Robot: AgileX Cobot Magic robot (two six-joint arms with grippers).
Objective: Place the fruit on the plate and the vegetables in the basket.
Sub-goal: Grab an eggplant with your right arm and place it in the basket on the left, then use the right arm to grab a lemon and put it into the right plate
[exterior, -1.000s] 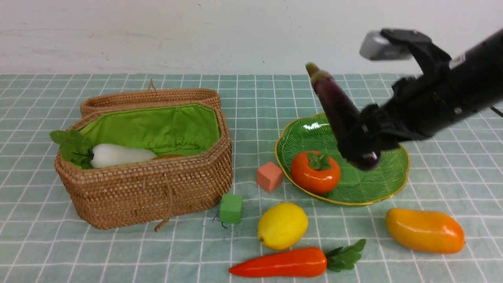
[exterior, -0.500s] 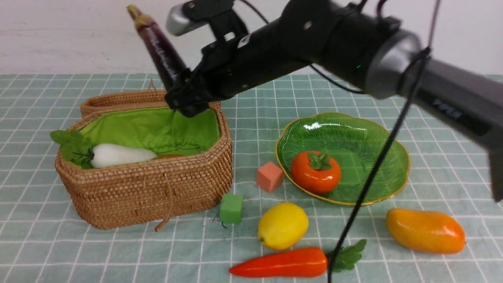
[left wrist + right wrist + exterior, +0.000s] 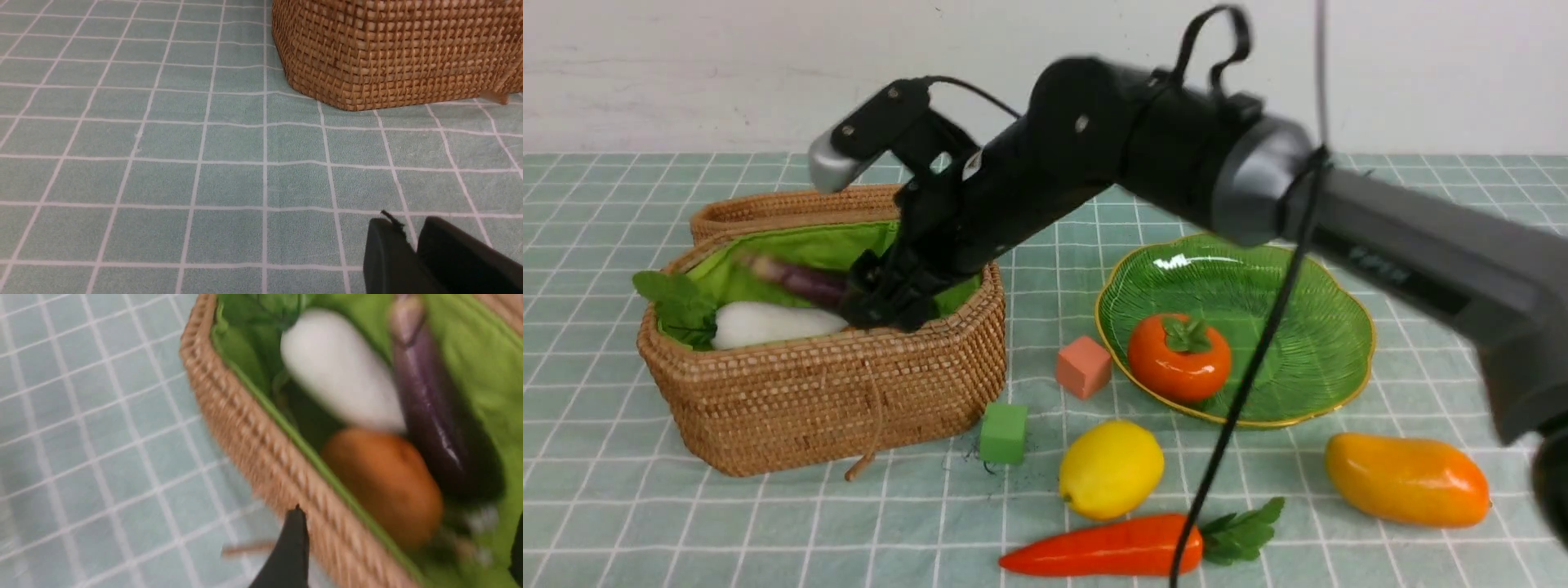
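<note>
so, by my guess, the eggplant's drop is the step in hand, and the next move calls for lifting straight out without snagging cloth or vegetable. from the left: the left gripper [image 3: 408,222] idles over the cloth [image 3: 233,183], its fingers drawn together with nothing between them. beyond it stands the wicker basket [image 3: 825,416], lid [image 3: 792,206] back, green lining [image 3: 800,241] showing. inside lie the white radish [image 3: 768,324], its leaves [image 3: 674,298] spilling over the rim, a brownish-orange potato [image 3: 384,486], and the eggplant [image 3: 809,282] alongside. over them the right gripper [image 3: 410,510] is spread wide, gripping nothing. outside sit the green cube [image 3: 1003,434] and the pink cube [image 3: 1083,367], neither of which the job names. next come the lemon [image 3: 1111,469] and the carrot [image 3: 1119,547], both on the cloth. the green plate [image 3: 1298,327] holds only the persimmon [image 3: 1178,358]; in front of it, off to the right, lies the mango [image 3: 1405,480]. the carrot would need the basket, lemon and mango the plate.
</note>
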